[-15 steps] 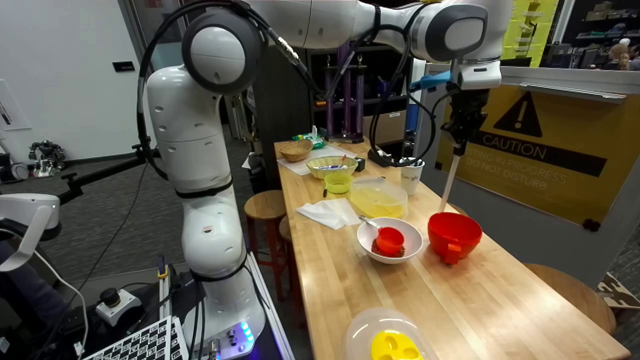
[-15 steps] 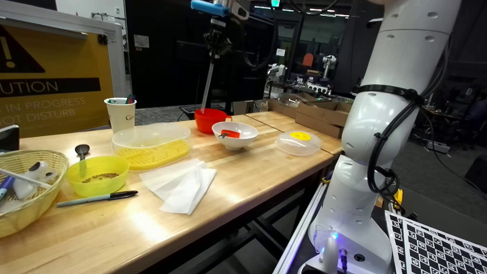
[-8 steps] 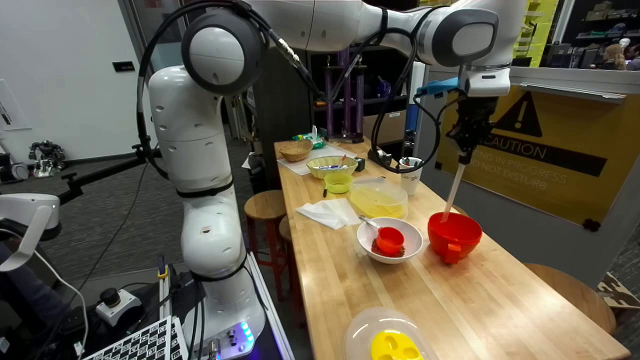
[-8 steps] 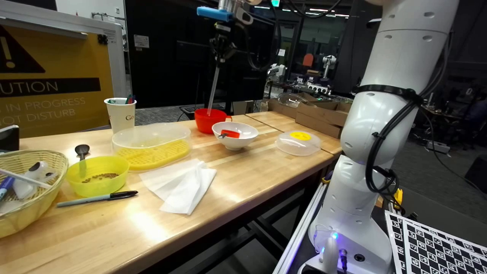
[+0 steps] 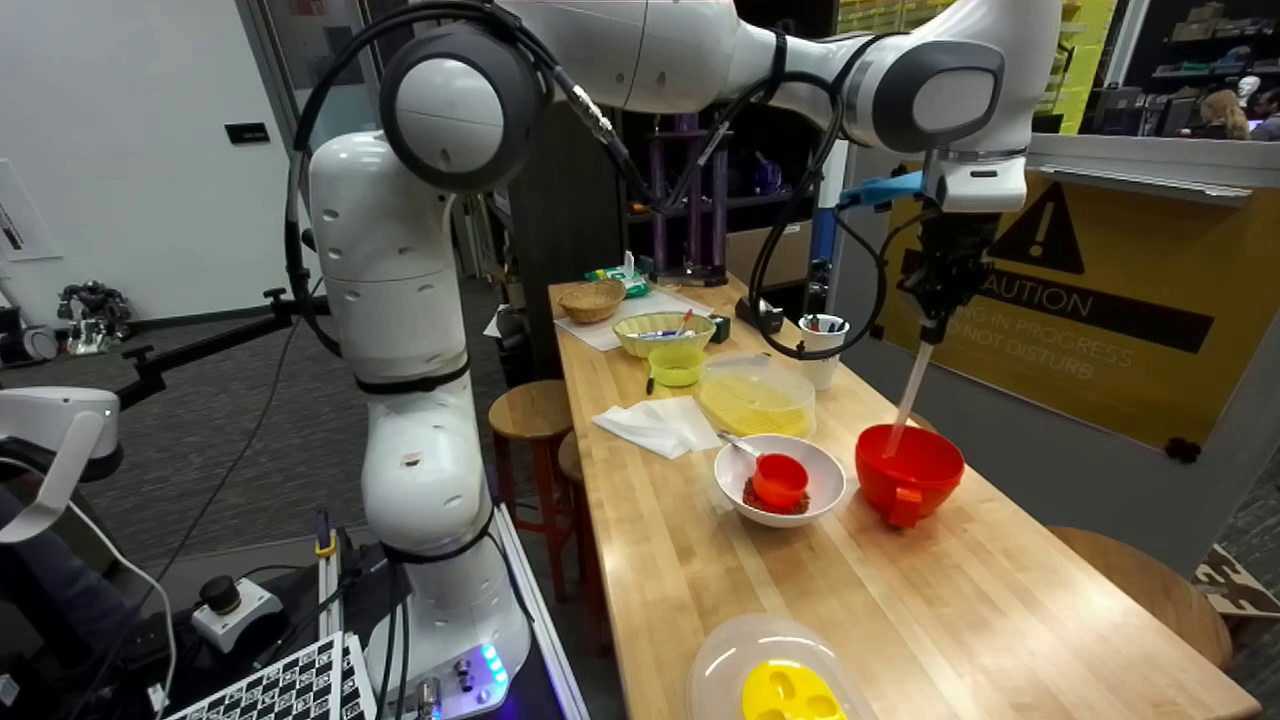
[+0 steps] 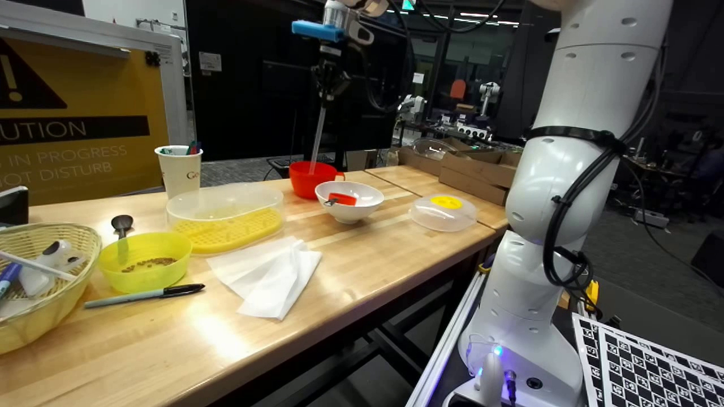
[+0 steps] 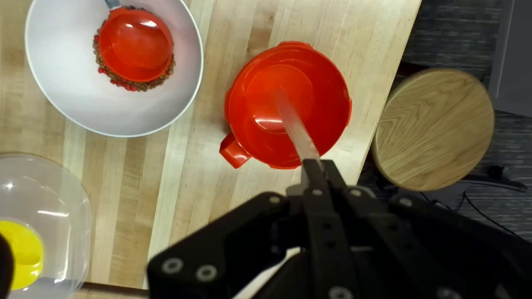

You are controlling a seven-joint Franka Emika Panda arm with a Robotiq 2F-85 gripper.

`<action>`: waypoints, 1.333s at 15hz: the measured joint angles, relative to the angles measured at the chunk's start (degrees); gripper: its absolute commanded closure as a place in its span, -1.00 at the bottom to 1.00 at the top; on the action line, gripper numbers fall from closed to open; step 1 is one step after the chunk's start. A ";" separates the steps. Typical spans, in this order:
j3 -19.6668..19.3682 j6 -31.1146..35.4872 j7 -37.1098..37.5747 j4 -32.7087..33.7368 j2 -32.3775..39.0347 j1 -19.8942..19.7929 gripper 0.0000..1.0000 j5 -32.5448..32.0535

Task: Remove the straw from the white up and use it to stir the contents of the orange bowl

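Note:
A long, pale, translucent straw (image 5: 908, 398) hangs down, slightly tilted, with my gripper (image 7: 322, 162) shut on its top end. In both exterior views the straw's lower part is inside the orange bowl (image 5: 912, 478), below its rim. Looking down in the wrist view, I see the straw's (image 7: 296, 126) far end over the bowl's floor (image 7: 266, 83); only the glossy red inside shows there. Whether the tip touches the bottom I cannot tell. The white cup (image 6: 180, 169), printed with lettering and holding pens, stands upright farther along the table, apart from the gripper.
Close beside the orange bowl stands a white bowl (image 7: 112, 112) with a red scoop (image 7: 135, 43) on brown bits. A clear yellowish container (image 5: 757, 395), a yellow bowl (image 6: 146, 263) and a white napkin (image 6: 277, 274) lie farther along. The table's edge and a stool (image 7: 434, 128) are near.
The gripper has moved over and lowered with the straw. Its lower end was at the orange bowl's rim a second ago and is now down inside the bowl. The bowls have not moved.

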 measured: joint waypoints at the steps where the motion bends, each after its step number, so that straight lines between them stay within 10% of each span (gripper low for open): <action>1: 0.10 0.43 -0.02 0.01 0.42 0.12 0.98 -0.03; 20: -0.50 3.55 -0.03 5.35 8.39 0.60 0.98 -0.83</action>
